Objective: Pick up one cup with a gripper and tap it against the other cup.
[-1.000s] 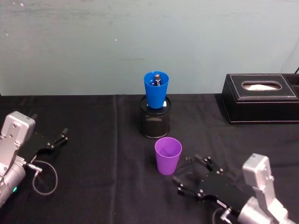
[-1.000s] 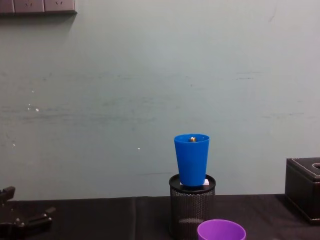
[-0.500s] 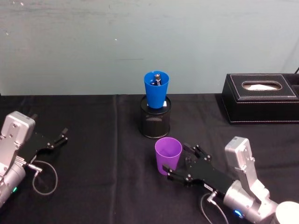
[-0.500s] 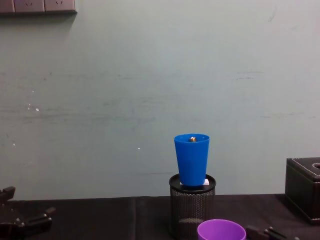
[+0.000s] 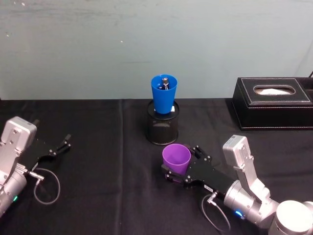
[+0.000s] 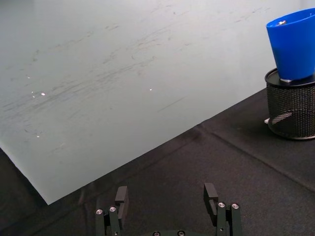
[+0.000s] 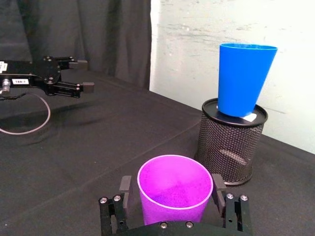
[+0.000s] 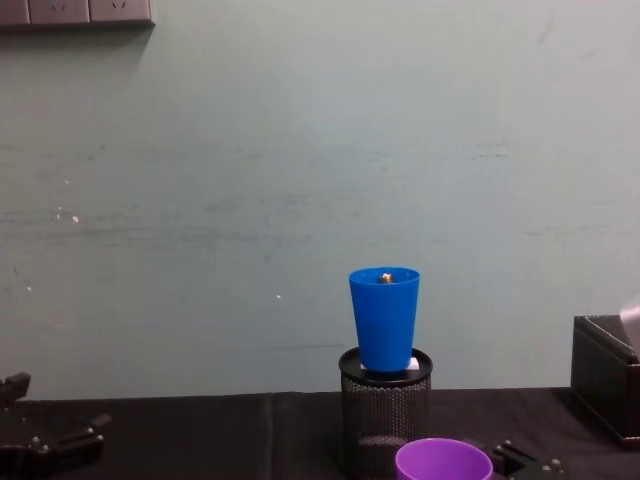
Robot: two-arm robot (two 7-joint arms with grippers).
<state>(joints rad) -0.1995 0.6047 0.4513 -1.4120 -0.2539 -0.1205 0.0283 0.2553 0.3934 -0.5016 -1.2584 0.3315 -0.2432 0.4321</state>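
Risk | right tool point(image 7: 172, 189) stood open astride purple cup point(image 5: 176, 159), ungripped | we feared a hard tap toppling perched blue cup point(image 5: 164, 93) | left tool point(image 6: 165, 191) parked left, open

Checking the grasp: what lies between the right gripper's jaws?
The purple cup, upright between the open jaws of the right gripper, in the right wrist view. The left gripper idles apart.

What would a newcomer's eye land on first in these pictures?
First, the bright blue cup, standing on a black mesh pen holder at the middle back of the black table. Just in front of it, the purple cup stands upright between the open fingers of the right gripper. The left gripper lies idle and open near the table's left edge.
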